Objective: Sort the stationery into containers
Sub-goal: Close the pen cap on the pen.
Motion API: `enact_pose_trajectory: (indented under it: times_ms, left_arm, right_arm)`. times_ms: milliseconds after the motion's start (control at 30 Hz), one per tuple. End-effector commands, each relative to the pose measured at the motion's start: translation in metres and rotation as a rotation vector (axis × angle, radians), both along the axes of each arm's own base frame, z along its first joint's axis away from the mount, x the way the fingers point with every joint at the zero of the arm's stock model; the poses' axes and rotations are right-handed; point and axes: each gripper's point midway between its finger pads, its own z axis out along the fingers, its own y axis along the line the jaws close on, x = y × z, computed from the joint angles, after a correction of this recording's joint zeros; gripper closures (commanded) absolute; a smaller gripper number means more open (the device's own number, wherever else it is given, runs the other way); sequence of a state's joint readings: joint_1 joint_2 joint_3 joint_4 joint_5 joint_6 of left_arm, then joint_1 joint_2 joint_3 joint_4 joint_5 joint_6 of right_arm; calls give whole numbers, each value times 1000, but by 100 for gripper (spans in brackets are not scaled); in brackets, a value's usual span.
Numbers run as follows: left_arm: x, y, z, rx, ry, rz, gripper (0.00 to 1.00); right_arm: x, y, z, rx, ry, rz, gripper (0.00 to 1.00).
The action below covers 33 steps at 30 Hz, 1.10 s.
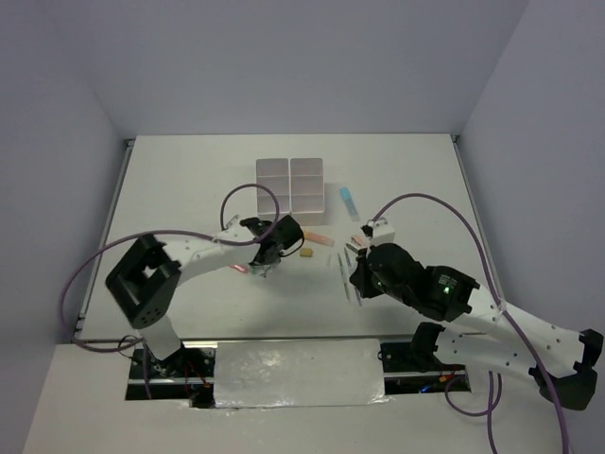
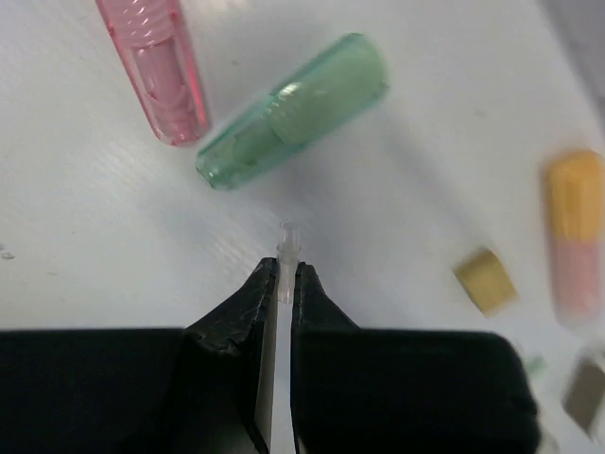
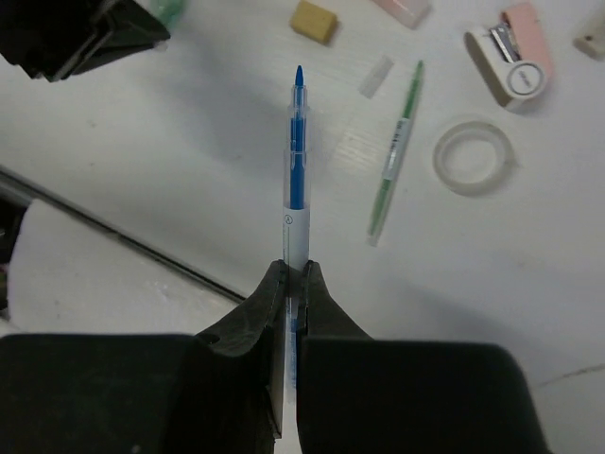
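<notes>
**Top view.** A white worktop (image 1: 189, 189) is walled on three sides by pale grey panels. A white block of six square open compartments (image 1: 291, 182) sits upper centre, towards the far edge. Bare surface stretches out to its left, and a blue marker lies just to its right. The other stationery lies below it, at mid-frame. The left gripper (image 1: 266, 259) is left of centre and the right gripper (image 1: 359, 274) right of centre. A small tan eraser block (image 1: 306, 253) lies on the worktop between them.

**Left wrist view.** The jaws are clamped on a thin clear plastic piece (image 2: 286, 238), and its tip pokes out above them. Beyond them, a translucent pink stubby marker (image 2: 156, 66) and a translucent green stubby marker (image 2: 293, 109) lie near each other. An orange-and-pink stubby marker (image 2: 575, 232) lies blurred at the right edge.

**Right wrist view.** The jaws are clamped on a clear-barrelled blue pen (image 3: 296, 180), with its tip pointing up the frame. A small round mark on the barrel is too small to read. A thin green pen (image 3: 394, 151) lies to its right, and a clear tape ring (image 3: 475, 156) lies further right. The worktop's near edge cuts diagonally across the lower left.
</notes>
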<state>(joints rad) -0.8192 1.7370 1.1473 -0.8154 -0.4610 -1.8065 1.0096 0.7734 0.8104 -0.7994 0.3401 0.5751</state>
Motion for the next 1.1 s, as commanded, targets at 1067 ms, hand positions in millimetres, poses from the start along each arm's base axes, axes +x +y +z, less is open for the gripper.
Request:
enact_pose_trajectory:
  times_ms: [1067]
  left_arm:
    - [-95,-30,372,-710,-1644,-966,100]
  right_arm:
    - [-64,100,106,830,-379,635,100]
